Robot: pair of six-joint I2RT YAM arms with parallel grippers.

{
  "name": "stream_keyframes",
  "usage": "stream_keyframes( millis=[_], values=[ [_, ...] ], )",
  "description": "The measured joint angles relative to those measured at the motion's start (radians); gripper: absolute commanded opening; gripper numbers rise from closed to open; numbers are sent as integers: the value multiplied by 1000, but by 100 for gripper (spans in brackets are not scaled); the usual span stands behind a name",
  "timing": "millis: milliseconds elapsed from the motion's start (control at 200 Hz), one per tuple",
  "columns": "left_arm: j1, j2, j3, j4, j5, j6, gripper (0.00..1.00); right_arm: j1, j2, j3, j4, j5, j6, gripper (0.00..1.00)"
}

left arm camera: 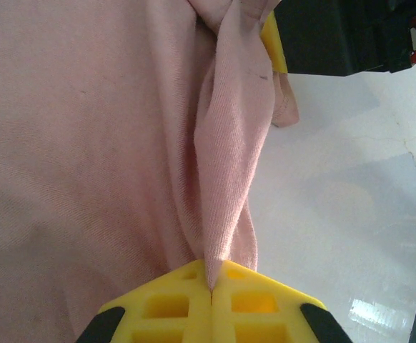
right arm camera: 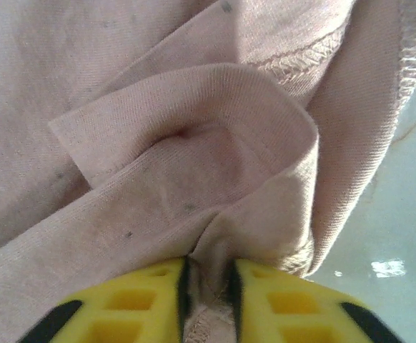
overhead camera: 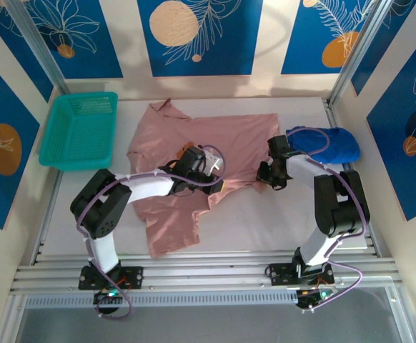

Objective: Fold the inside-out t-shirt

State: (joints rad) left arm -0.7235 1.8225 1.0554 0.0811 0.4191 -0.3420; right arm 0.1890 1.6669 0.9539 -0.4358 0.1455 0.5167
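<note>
The inside-out t-shirt [overhead camera: 222,136], salmon pink, lies spread across the middle of the white table with one part trailing toward the near edge. My left gripper [overhead camera: 221,186] sits at the shirt's front edge. In the left wrist view its yellow fingers [left arm camera: 172,304] are shut on a raised ridge of the pink cloth [left arm camera: 229,143]. My right gripper [overhead camera: 264,177] is close by to the right. In the right wrist view the right gripper [right arm camera: 208,286] has a bunched, stitched hem of the shirt [right arm camera: 194,143] pinched between its pads.
A teal basket [overhead camera: 79,132] stands at the back left. A royal-blue garment [overhead camera: 329,143] lies at the back right, just behind the right arm. Bare white table [overhead camera: 265,221] lies in front of the shirt, and metal rails [overhead camera: 208,271] run along the near edge.
</note>
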Motion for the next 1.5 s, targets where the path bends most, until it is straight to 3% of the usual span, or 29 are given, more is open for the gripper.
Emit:
stream_keyframes(
  millis=[140,550,1030,1230,1500],
  values=[
    [4,0,-1,0,-1,0,0,-3,-26,0,-26,28,-15,8],
    [90,-101,-80,-14,-4,-44,0,-89,-329,35,-167,62,-83,6],
    [126,-163,-157,-48,-10,-45,0,-64,-98,163,-209,116,-148,32],
    [126,-163,-157,-48,-9,-45,0,-12,-147,85,-174,8,-132,42],
    [126,-149,-157,-47,-8,-45,0,66,-49,45,-77,-105,-55,42]
  ],
)
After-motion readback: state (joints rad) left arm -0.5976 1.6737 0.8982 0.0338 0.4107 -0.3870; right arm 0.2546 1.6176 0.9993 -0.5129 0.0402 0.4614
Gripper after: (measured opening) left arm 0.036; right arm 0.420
